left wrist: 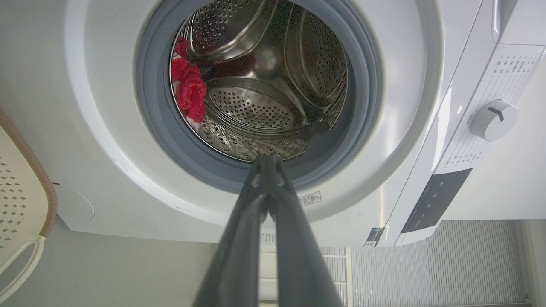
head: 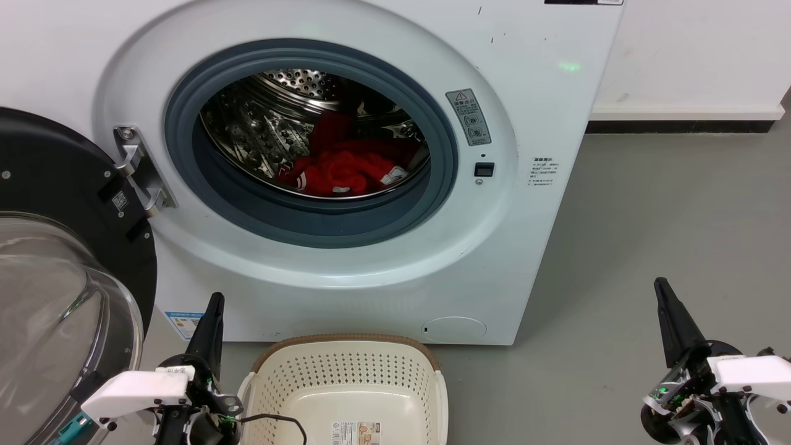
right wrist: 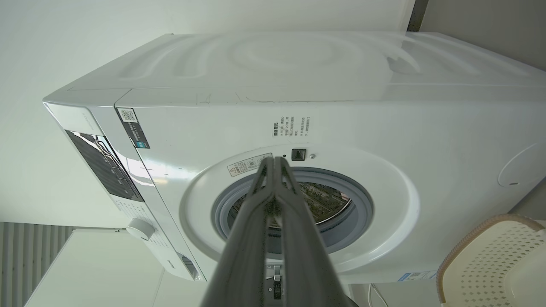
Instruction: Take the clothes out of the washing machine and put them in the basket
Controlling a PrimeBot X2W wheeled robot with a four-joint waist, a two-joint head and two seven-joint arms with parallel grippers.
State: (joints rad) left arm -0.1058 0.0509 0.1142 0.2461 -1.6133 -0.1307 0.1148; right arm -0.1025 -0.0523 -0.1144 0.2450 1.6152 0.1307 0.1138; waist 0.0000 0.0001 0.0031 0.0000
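The white washing machine (head: 346, 266) stands in front of me, its black-framed glass door (head: 62, 272) swung open to the left. Red clothes (head: 346, 167) with white trim lie in a heap at the bottom of the steel drum; the left wrist view catches the clothes (left wrist: 190, 87) at the drum's left side. The cream basket (head: 346, 389) with a brown rim sits on the floor just below the porthole, holding nothing. My left gripper (head: 215, 303) is shut and empty, left of the basket. My right gripper (head: 661, 287) is shut and empty, far right over the floor.
Grey floor (head: 649, 235) stretches to the right of the machine up to a white wall with a dark skirting. The open door crowds the lower left beside my left arm. A black cable (head: 278, 421) hangs over the basket's front left corner.
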